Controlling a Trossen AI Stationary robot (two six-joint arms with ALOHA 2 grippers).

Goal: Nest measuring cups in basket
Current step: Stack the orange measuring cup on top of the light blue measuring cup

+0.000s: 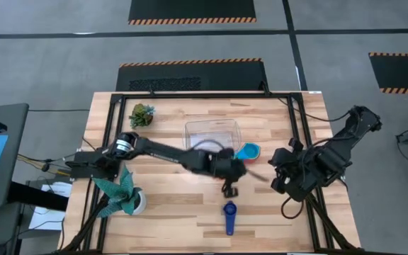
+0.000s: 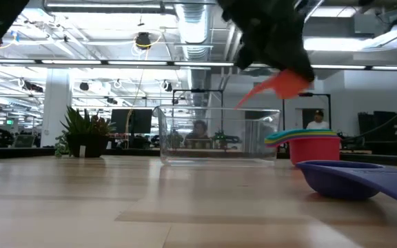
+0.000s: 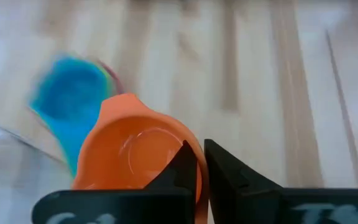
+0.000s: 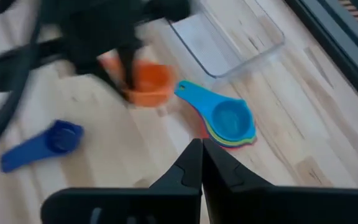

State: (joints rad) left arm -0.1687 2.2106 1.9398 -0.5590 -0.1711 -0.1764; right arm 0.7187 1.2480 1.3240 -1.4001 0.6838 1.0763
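You've got the left gripper (image 3: 201,171) clamped on the orange cup (image 4: 148,84), lifted off the table btwn the dark blue cup (image 1: 229,211) and the nested stack (image 1: 247,151), w/ the basket (image 1: 212,132) just beyond it; right gripper (image 4: 201,163) closed, parked nearby.

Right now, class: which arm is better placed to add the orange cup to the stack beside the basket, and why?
The left. Its gripper is shut on the orange cup, raised near the stacked cups. The right gripper is shut, empty, off to the side.
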